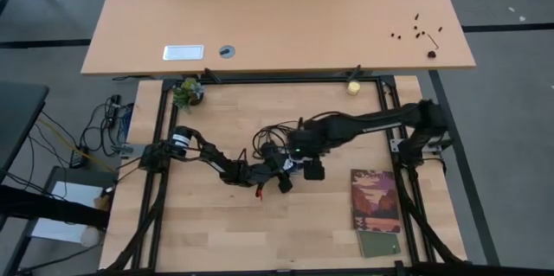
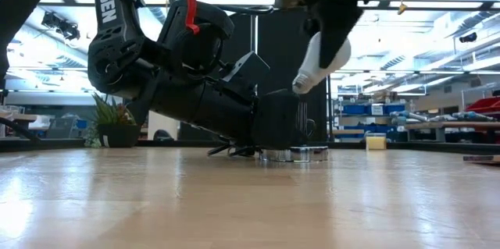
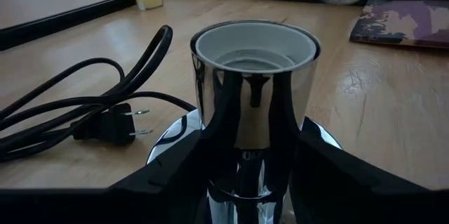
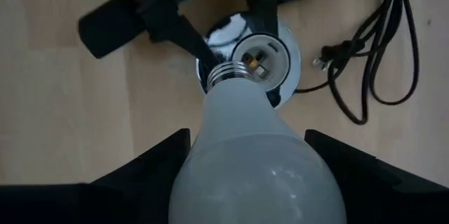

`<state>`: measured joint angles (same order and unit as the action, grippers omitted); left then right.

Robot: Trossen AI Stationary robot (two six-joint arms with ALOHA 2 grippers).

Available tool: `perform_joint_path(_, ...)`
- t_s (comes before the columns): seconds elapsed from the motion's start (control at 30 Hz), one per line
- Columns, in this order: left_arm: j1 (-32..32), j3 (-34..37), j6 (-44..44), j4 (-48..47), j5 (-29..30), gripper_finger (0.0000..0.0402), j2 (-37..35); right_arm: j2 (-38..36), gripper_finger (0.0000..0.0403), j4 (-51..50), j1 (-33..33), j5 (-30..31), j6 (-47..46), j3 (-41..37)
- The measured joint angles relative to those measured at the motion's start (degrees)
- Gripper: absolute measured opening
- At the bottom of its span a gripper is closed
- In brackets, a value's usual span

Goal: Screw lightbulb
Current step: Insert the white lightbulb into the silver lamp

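The white lightbulb (image 4: 256, 154) is in my right gripper (image 4: 256, 178), tilted, its grey screw base (image 4: 226, 74) just above the open mouth of the chrome socket (image 4: 261, 58). In the low view the bulb (image 2: 322, 58) hangs clear above the socket's round base (image 2: 295, 154). My left gripper (image 3: 256, 147) lies low on the table and is shut on the socket's upright barrel (image 3: 256, 76). The socket's black cord and plug (image 3: 105, 122) lie on the wood beside it. In the high view both grippers meet mid-table, left (image 1: 281, 175) and right (image 1: 305, 157). My left gripper pinches the socket's chrome barrel (image 3: 231, 122) between its two fingers, low on the barrel. The fingers come level from the table's left side. The socket stands upright, its round base (image 3: 172, 140) on the table. My right gripper holds the bulb's wide glass end (image 4: 210, 175) between its two fingers, coming from above and pointing down at a slant. The bulb is lifted clear and tilted, with its screw base lowest, over the socket's mouth.
A booklet (image 1: 376, 200) and a small green book (image 1: 379, 243) lie at the near right. A potted plant (image 1: 187, 93) and a small yellowish candle (image 1: 353, 86) stand at the far edge. The black cord (image 1: 270, 133) loops beyond the socket. Bare wood lies near-left.
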<state>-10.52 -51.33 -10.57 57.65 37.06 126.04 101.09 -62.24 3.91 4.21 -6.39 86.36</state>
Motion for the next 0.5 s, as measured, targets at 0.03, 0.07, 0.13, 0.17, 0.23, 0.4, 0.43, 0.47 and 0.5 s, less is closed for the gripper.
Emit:
perform_joint_path(0.03,0.00,0.00,0.02,-0.04,-0.02,0.0218,0.00,1.46,0.0274,-1.27,-0.20,0.00,0.73,2.09)
perform_joint_path(0.07,0.00,0.00,0.00,-0.04,-0.02,0.0218,0.00,2.77,0.0274,-2.48,-0.38,0.00,1.50,4.11)
perform_joint_path(0.13,0.00,0.00,-0.04,-0.07,-0.01,0.0218,0.00,5.15,0.0274,-4.83,-0.85,-0.23,2.82,8.10)
perform_joint_path(0.17,0.00,0.00,-0.05,-0.07,0.01,0.0218,0.00,6.21,0.0274,-6.27,-1.19,-0.73,3.50,9.90)
perform_joint_path(0.23,0.00,0.00,-0.07,-0.07,0.02,0.0218,0.00,8.35,0.0274,-8.62,-1.91,-1.73,4.14,13.03)
perform_joint_path(0.4,0.00,0.00,-0.11,0.00,0.09,0.0218,0.00,12.53,0.0274,-13.61,-3.87,-2.90,5.82,17.07)
perform_joint_path(0.43,0.00,0.00,-0.11,0.00,0.09,0.0218,0.00,13.22,0.0274,-14.20,-4.21,-3.21,6.32,17.22)
perform_joint_path(0.47,0.00,0.00,-0.07,0.04,0.13,0.0218,0.00,13.72,0.0274,-14.71,-4.59,-3.70,6.80,17.25)
perform_joint_path(0.5,0.00,0.00,-0.07,0.10,0.15,0.0218,0.00,14.25,0.0274,-14.61,-4.88,-4.02,6.97,17.27)
